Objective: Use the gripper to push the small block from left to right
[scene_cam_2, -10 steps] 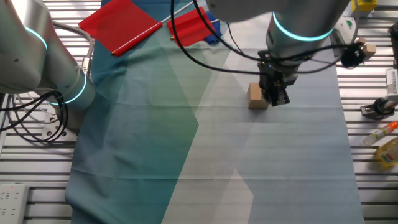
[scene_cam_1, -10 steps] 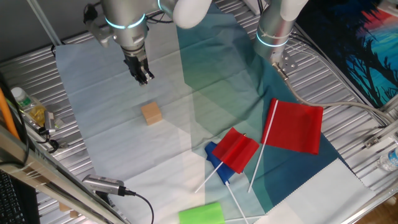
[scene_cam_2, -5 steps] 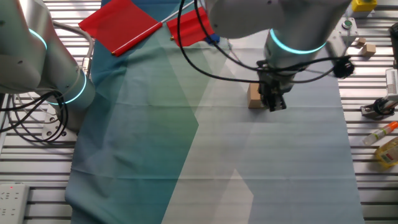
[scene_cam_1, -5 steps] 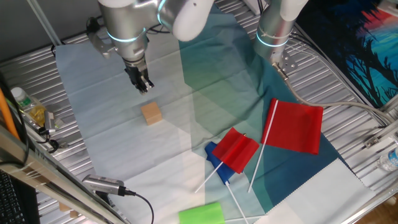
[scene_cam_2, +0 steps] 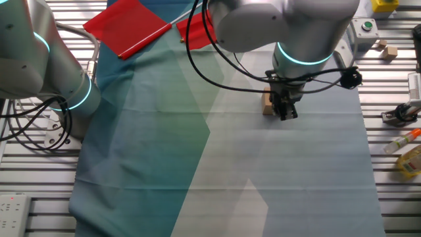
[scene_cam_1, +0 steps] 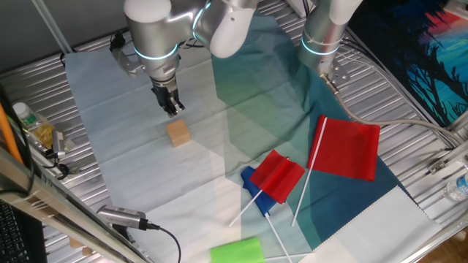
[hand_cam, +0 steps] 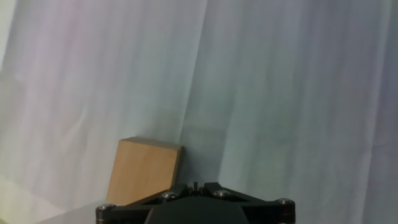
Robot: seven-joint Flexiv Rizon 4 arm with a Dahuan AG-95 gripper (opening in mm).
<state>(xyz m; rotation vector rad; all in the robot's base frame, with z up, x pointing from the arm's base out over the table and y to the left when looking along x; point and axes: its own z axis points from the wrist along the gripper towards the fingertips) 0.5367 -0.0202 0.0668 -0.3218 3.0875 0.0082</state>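
Note:
The small block (scene_cam_1: 178,133) is a light tan wooden cube on the pale cloth; it also shows in the other fixed view (scene_cam_2: 268,103) and in the hand view (hand_cam: 144,170). My gripper (scene_cam_1: 172,109), a narrow black tip under the cyan-lit ring, hangs low just behind the block and slightly apart from it. In the other fixed view the gripper (scene_cam_2: 287,114) partly covers the block. In the hand view the gripper (hand_cam: 195,186) has its jaws pressed together with nothing between them, and the block lies just left of the tip.
Two red flags (scene_cam_1: 346,148) (scene_cam_1: 276,175) lie on the teal cloth at the right. A green flag lies at the front edge. The idle silver arm (scene_cam_1: 324,33) stands at the back right. Bottles (scene_cam_1: 33,126) lie at the left.
The gripper has moved down and toward the block, from higher up to close beside it. The block has not moved.

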